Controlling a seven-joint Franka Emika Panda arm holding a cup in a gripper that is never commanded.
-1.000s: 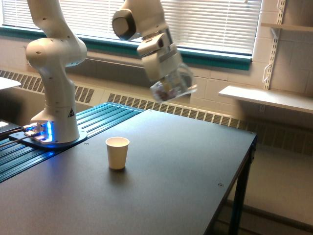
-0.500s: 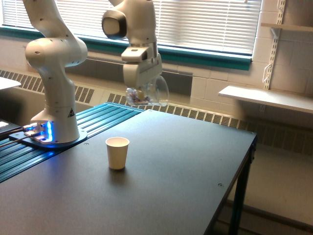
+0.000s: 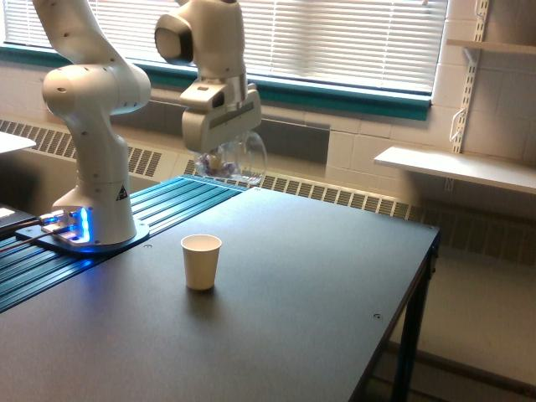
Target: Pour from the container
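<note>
The container (image 3: 230, 162), a clear jar with small reddish and pale pieces showing through its wall, hangs tilted in the air below the white arm's hand. My gripper (image 3: 219, 151) is shut on it; the fingers are mostly hidden behind the hand and the glass. A small white paper cup (image 3: 201, 261) stands upright on the dark table (image 3: 293, 318), below the jar and slightly toward the exterior view's left. A clear gap of air separates jar and cup.
The arm's white base (image 3: 94, 219) with a blue light sits on a ribbed teal strip (image 3: 142, 219) at the exterior view's left. The table edge (image 3: 406, 310) drops off at the right. A wall shelf (image 3: 452, 166) and window blinds are behind.
The arm has swung the jar toward the exterior view's left, from well right of the cup to almost above it. The paper cup has not moved.
</note>
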